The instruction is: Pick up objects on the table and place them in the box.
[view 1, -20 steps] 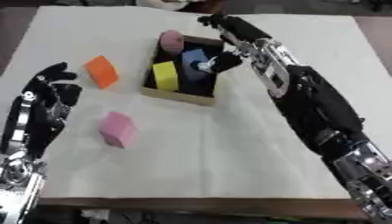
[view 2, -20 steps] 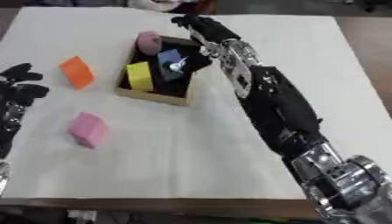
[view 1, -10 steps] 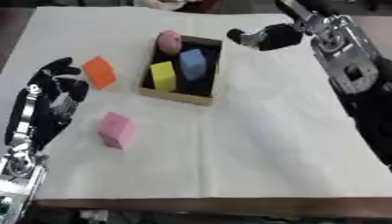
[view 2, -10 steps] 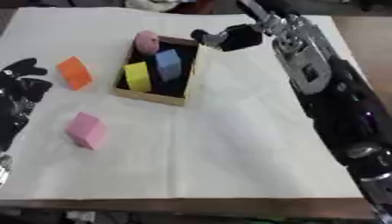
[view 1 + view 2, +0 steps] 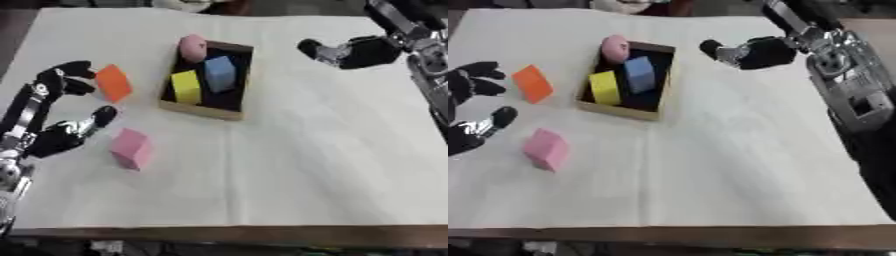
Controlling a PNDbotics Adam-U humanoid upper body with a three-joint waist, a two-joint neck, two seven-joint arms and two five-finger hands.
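A shallow dark box with a wooden rim (image 5: 199,109) holds a yellow block (image 5: 185,86), a blue block (image 5: 220,73) and a pink rounded piece (image 5: 192,46) at its far end. An orange block (image 5: 113,83) lies left of the box. A pink block (image 5: 131,148) lies nearer me, below the orange one. My left hand (image 5: 54,116) hovers open just left of both loose blocks, thumb toward the pink one. My right hand (image 5: 356,51) is to the right of the box, raised, fingers open, holding nothing.
A white cloth (image 5: 289,170) covers the table, with its wooden front edge (image 5: 227,235) near me. The cloth stretches bare to the right and front of the box. Dark floor shows past the far corners.
My right hand has let go of the blue block in the box and pulled away to the right. My left hand has shifted slightly toward the loose blocks.
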